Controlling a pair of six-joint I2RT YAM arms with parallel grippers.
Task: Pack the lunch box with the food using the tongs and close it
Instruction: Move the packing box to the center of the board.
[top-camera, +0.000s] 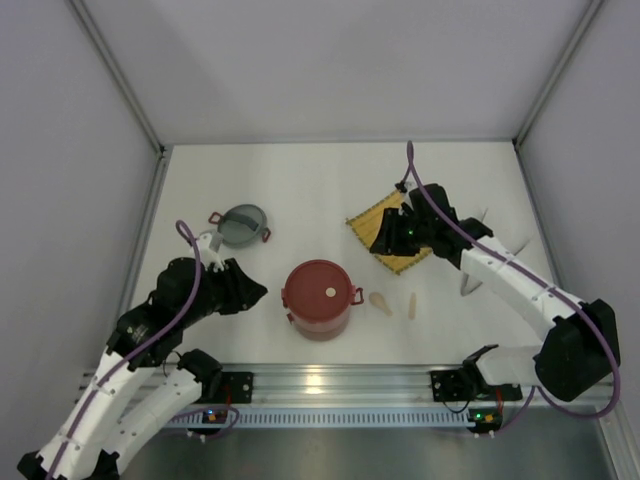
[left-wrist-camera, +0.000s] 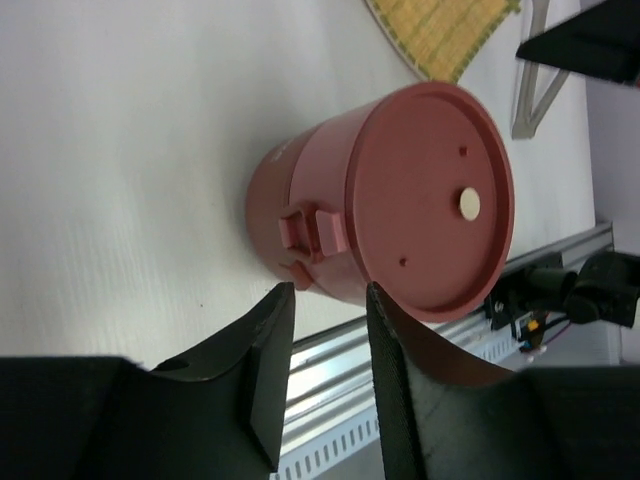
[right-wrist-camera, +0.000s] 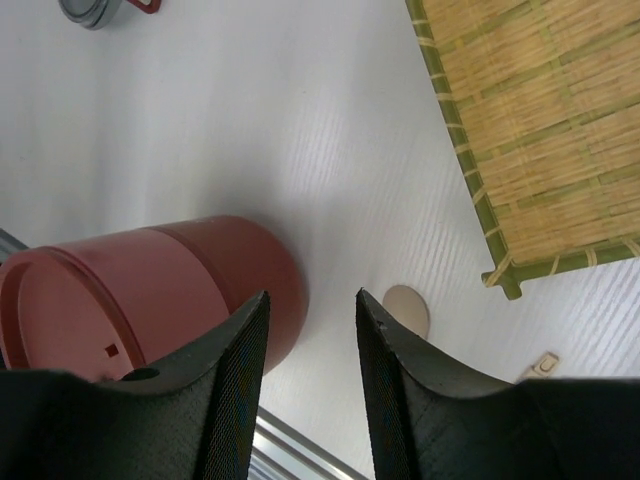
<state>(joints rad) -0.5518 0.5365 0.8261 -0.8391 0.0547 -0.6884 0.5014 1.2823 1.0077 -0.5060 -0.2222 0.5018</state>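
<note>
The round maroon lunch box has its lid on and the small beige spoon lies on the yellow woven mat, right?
No. The round maroon lunch box has its lid on, but the small beige spoon lies on the white table, off the yellow woven mat; the top view shows this.

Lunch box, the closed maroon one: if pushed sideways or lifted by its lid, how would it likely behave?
The lunch box is squat, about as wide as tall, so it would probably slide, not tip. Its smooth round wall looks slippery. The lid may come off alone if lifted.
</note>
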